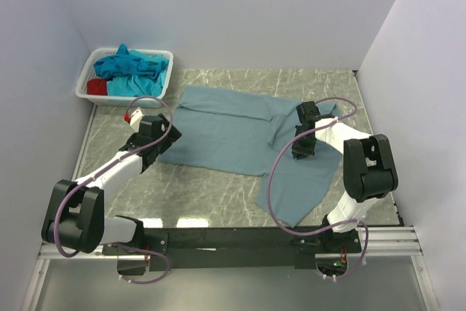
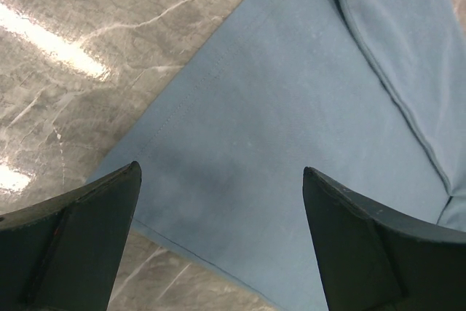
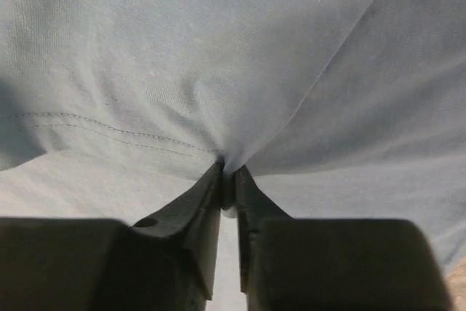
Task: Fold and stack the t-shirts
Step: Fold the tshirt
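At upper left, a turquoise shirt [image 1: 131, 65] and a red shirt [image 1: 96, 87] were heaped in a basket [image 1: 162, 54]. Left of centre, the left gripper [image 2: 220, 170] was held above a hem corner of the grey-blue shirt [image 1: 226, 132], jaws wide apart. That shirt was spread mid-table. Right of centre, the right gripper [image 3: 228, 172] was clamped on a pinched fold. The cloth was judged soft, light and limp, best taken at hems or corners.

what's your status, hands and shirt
Left hand open over grey-blue shirt corner. Right hand shut on a pinch of it. Turquoise shirt, red shirt in basket, out of the way.
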Robot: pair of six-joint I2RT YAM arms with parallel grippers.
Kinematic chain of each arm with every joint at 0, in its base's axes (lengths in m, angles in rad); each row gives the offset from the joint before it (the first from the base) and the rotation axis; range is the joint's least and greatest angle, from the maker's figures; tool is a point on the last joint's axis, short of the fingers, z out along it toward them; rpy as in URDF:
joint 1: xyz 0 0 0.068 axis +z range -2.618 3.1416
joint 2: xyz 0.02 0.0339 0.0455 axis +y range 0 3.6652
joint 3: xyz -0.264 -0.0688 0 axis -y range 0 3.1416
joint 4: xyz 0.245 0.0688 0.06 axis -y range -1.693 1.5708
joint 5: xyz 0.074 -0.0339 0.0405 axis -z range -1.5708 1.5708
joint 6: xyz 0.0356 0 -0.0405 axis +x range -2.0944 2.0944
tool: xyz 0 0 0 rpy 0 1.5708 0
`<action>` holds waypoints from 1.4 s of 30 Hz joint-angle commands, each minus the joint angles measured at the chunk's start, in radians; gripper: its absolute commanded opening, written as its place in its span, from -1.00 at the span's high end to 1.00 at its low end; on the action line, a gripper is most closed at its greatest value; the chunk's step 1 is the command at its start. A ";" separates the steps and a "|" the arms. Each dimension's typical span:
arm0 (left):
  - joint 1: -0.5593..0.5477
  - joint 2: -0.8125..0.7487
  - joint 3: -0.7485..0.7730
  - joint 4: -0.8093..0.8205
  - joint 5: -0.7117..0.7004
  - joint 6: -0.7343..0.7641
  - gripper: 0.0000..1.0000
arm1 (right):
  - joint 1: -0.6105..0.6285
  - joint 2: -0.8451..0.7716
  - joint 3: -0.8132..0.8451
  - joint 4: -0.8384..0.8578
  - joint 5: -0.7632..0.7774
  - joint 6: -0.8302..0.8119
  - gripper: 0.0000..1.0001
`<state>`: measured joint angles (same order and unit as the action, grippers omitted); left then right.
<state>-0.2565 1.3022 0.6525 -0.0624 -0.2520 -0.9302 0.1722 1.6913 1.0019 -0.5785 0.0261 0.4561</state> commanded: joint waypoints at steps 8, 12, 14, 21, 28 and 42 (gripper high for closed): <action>0.002 -0.089 -0.040 0.116 0.011 0.050 -0.95 | 0.004 -0.030 0.026 -0.021 0.098 0.018 0.69; 0.000 -0.087 -0.042 0.119 0.017 0.054 -0.94 | 0.003 -0.039 0.029 -0.038 0.107 0.018 0.80; 0.002 -0.087 -0.042 0.118 0.016 0.051 -0.94 | 0.003 -0.054 0.026 -0.047 0.124 0.023 0.83; 0.002 -0.081 -0.040 0.113 0.017 0.048 -0.94 | 0.003 -0.090 0.035 -0.078 0.153 0.021 0.74; 0.002 -0.066 -0.033 0.098 0.019 0.051 -0.94 | 0.003 -0.059 0.038 -0.073 0.156 0.026 0.70; 0.002 -0.067 -0.036 0.067 0.056 0.036 -0.93 | 0.004 -0.159 -0.028 -0.149 0.238 0.064 0.54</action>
<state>-0.2565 1.2476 0.6098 0.0048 -0.2214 -0.9005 0.1741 1.6127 0.9974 -0.6849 0.2020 0.4950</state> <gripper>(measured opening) 0.969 0.187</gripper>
